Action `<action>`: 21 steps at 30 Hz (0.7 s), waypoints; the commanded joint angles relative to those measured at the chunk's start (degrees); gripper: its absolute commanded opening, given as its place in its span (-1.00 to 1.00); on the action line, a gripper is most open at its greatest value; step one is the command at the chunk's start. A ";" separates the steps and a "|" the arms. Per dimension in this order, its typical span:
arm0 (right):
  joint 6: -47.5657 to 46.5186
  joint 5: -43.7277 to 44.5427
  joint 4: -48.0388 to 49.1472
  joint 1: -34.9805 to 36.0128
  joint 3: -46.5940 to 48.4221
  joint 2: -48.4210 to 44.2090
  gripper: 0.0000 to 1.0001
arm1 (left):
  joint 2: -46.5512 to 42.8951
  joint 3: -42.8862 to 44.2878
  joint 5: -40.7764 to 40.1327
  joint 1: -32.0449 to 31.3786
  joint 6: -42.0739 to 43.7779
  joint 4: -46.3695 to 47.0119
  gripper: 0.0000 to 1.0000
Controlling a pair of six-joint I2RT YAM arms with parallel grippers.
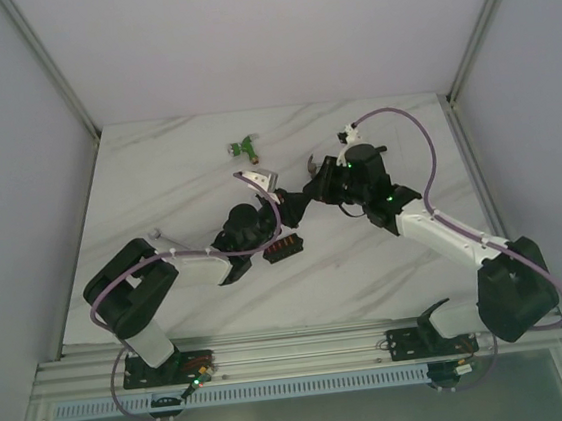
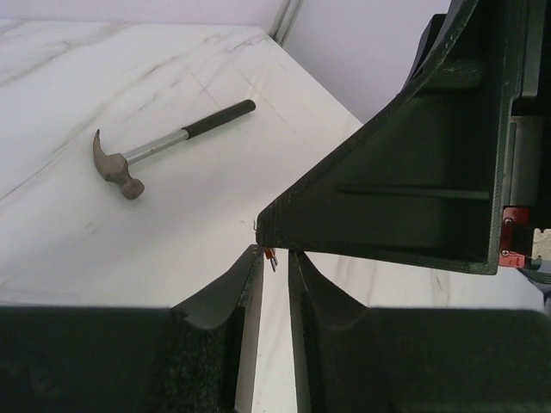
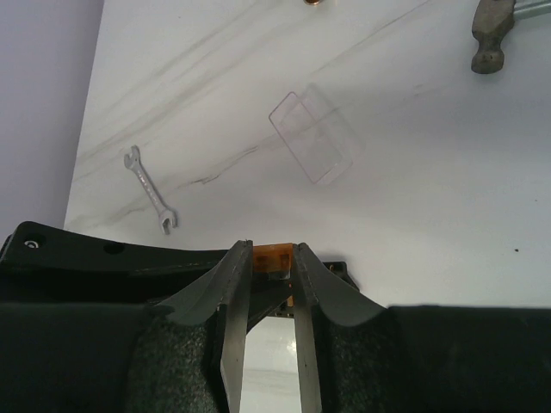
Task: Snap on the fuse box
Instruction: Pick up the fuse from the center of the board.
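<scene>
- The right gripper [image 3: 273, 251] is seen closed on a tiny orange fuse [image 3: 271, 260]. The fuse is pinched between the two fingertips and fills the narrow gap between them.
- The left gripper [image 2: 272, 255] is seen with its jaws drawn close together, only a thin slit left between them.
- A small orange piece with metal legs is seen right at the left fingertips. Whether it is pinched or merely sits at the mouth cannot be told.
- The two grippers are met tip to tip above the counter [image 1: 160, 203]. One black finger of the right gripper is seen slanting just over the left fingertips.
- The fuse box [image 1: 283, 247] is laid on the counter just beside the meeting tips, on their near side. It is held by neither gripper, and its row of red-orange fuses is turned upward.
- A clear plastic lid [image 3: 312, 138] is laid flat on the counter ahead of the right gripper, apart from it.
- A small silver wrench [image 3: 148, 189] is seen ahead and to the left of the right fingers.
- A hammer [image 2: 164, 146] with a black grip is laid ahead and to the left of the left gripper, well apart from it.
</scene>
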 commanded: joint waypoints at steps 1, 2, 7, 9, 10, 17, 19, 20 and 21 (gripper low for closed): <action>1.98 -0.03 3.04 0.37 -1.53 -1.85 -0.60 | 0.92 0.81 -0.82 -0.20 -0.59 4.27 -0.50; 2.26 -0.01 3.27 0.39 -1.74 -1.94 -0.61 | 1.03 0.62 -0.82 -0.21 -0.55 4.47 -0.54; 3.75 0.12 4.19 0.48 -2.75 -2.32 -0.57 | 0.83 0.12 -0.60 -0.29 -0.20 5.27 -0.71; 4.32 0.19 4.64 0.52 -3.27 -2.47 -0.55 | 0.76 0.10 -0.37 -0.30 0.13 5.20 -0.76; 4.63 0.26 4.84 0.53 -3.54 -2.57 -0.54 | 0.83 0.09 -0.23 -0.38 0.27 5.18 -0.78; 5.32 0.83 5.14 0.56 -3.65 -3.18 -0.44 | 0.60 -0.05 1.13 -0.30 1.47 4.66 -0.92; 4.97 1.03 5.08 0.55 -3.38 -3.38 -0.33 | 0.29 -0.20 1.20 -0.30 2.33 3.99 -0.94; 4.40 1.13 5.08 0.52 -3.20 -3.75 -0.27 | 0.01 -0.34 1.21 -0.24 2.97 3.57 -0.95; 3.23 1.05 5.01 0.44 -2.96 -4.22 -0.23 | -0.27 -0.48 1.24 -0.19 3.63 2.91 -0.96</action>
